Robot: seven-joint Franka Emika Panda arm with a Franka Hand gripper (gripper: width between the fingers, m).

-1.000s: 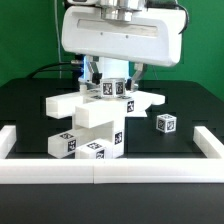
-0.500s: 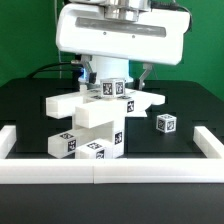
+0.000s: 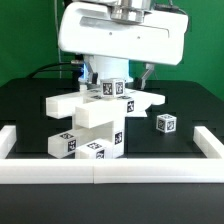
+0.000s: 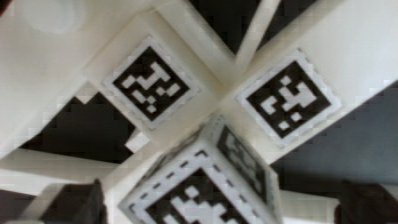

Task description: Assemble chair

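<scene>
The partly built chair (image 3: 92,118), a stack of matte white slabs and chunky bars bearing square black-and-white coded tags, stands near the middle of the black surface (image 3: 35,100), behind the plain long white border rail (image 3: 110,170). The pincer (image 3: 113,84) hangs directly over it, at a short white tagged block (image 3: 112,90) that sits at the top of the stack. In the wrist view that block's coded faces fill the picture so closely that the dark fingertips show only at the bottom corners, and the pincer is parted around the block, not clamped on it. The step in hand looks like lining up the open pincer around this top block. A small loose white tagged cube (image 3: 166,123) lies on the surface, well apart, toward the exterior view's right, and appears not yet joined. The next move probably calls for a straight, careful closing on the block without nudging the stack's overhanging bars, before turning to that cube.
</scene>
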